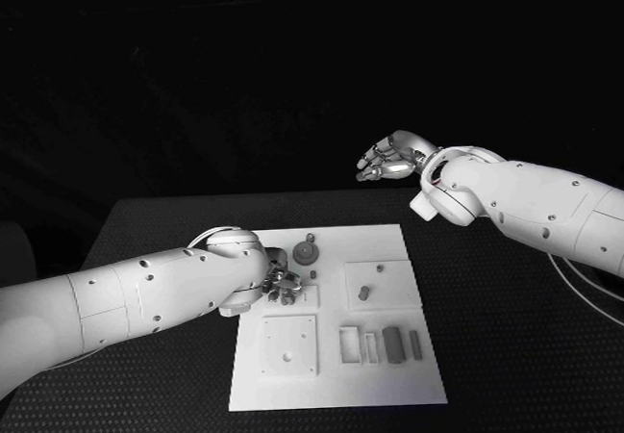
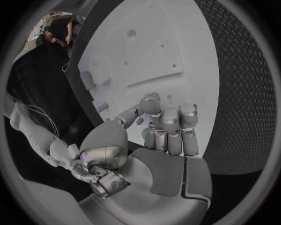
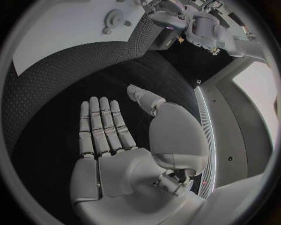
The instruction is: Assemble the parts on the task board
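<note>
One white task board point(image 1: 403, 381) lies under the left robot hand point(image 1: 282, 287), whose curled fingers' grip cannot be told, while the right robot hand point(image 1: 388, 160) hovers open beyond it.

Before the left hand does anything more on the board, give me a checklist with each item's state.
1. Task board lies flat on the table: ok.
2. Left hand is over the board's far-left area, fingers curled down: ok.
3. Left hand holds a part: cannot tell, its fingers hide what is under them.
4. Right hand is raised off the board, beyond its far right corner: ok.
5. Right hand is empty, fingers spread: ok.
6. Grey parts sit by the board's near right: ok.
</note>
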`<state>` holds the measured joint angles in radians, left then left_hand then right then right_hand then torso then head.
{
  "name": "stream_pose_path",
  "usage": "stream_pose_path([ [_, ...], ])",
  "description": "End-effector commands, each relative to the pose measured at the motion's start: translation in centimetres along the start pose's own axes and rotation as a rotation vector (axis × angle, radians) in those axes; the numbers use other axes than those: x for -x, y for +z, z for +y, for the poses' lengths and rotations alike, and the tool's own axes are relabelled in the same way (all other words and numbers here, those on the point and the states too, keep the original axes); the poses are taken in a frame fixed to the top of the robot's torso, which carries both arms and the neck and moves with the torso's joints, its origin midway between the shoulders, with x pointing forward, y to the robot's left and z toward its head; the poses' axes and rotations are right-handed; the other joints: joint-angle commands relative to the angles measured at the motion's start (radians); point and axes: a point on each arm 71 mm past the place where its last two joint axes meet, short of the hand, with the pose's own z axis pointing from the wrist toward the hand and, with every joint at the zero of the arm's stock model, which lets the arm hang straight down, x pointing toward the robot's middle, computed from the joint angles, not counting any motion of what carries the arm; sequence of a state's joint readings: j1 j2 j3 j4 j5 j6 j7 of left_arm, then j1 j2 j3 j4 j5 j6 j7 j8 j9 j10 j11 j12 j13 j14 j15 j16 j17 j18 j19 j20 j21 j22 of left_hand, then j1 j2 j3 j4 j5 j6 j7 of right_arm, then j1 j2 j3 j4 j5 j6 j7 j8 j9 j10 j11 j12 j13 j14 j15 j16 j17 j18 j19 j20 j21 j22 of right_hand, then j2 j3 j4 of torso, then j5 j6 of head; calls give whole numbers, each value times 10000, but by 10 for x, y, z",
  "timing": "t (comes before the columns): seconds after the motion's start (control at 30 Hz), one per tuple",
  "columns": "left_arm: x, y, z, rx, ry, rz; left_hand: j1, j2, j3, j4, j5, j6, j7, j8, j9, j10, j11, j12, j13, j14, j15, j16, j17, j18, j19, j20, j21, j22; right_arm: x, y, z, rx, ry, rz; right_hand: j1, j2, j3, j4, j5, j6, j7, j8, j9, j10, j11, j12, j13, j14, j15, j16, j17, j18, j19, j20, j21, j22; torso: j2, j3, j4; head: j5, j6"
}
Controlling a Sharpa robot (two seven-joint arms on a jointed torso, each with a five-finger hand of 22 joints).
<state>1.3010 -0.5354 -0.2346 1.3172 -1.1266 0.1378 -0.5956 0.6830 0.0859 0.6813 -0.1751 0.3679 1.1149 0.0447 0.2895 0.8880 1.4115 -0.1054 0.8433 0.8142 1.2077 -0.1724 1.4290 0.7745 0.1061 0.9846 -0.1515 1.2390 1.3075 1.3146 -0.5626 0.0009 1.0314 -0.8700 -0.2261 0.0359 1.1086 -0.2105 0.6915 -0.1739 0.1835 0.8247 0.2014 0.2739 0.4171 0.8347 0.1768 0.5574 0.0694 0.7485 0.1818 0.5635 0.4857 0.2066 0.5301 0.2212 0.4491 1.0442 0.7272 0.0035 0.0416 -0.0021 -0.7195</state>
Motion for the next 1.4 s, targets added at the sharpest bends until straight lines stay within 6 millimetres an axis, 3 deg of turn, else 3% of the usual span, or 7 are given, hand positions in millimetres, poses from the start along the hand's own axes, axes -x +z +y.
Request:
stream_pose_path([
  [0.03, -9, 1, 0, -14, -396, 657, 251, 431, -1, -29, 56, 1184, -469, -15, -3, -20, -51, 73, 21, 288, -407, 77, 2, 64, -46, -1059, 51, 123, -1, 0, 1, 69, -52, 133, -19, 70, -31, 7, 41, -20, 4, 46, -13, 74, -21, -63, -9, -98, -3, -48, -11, -116, -72, 19, -62, 17, 6, -5, -1, 10, 7],
  [0.4, -6, 1, 1, 32, -362, 146, -12, 572, -16, 128, -113, 1161, -476, -67, 9, -46, -65, 70, 19, 290, -428, 91, -11, 80, -43, -1065, 60, 118, -1, 0, 1, 67, -52, 131, -21, 70, -31, 7, 57, -17, 4, 49, -16, 76, -21, -64, -9, -105, 1, -49, -12, -118, -77, 21, -68, 23, 13, -15, -7, 22, 27],
  [0.77, -1, 1, 7, 173, -193, -452, 110, 341, 111, 56, -351, 1116, -464, -129, 27, -49, -53, 45, -14, 279, -426, 48, -55, 128, -25, -1098, 63, 106, -1, 0, 0, 63, -36, 149, -67, 73, -51, 35, 77, -16, 6, 53, -25, 81, -18, -65, -9, -122, 12, -51, -16, -125, -89, 30, -81, 40, 12, -15, -1, 12, 46],
  [1.4, 0, 0, 8, 175, -377, -627, 31, 288, 61, 256, -505, 1100, -447, -173, 44, -55, -37, 19, -39, 283, -413, 16, -95, 123, -14, -1091, 47, 84, -1, -1, 0, 45, -35, 152, -110, 67, -76, 57, 116, -21, 8, 54, -37, 77, -18, -72, -10, -141, 16, -51, -19, -127, -103, 32, -96, 59, 11, -5, -10, 8, 55],
])
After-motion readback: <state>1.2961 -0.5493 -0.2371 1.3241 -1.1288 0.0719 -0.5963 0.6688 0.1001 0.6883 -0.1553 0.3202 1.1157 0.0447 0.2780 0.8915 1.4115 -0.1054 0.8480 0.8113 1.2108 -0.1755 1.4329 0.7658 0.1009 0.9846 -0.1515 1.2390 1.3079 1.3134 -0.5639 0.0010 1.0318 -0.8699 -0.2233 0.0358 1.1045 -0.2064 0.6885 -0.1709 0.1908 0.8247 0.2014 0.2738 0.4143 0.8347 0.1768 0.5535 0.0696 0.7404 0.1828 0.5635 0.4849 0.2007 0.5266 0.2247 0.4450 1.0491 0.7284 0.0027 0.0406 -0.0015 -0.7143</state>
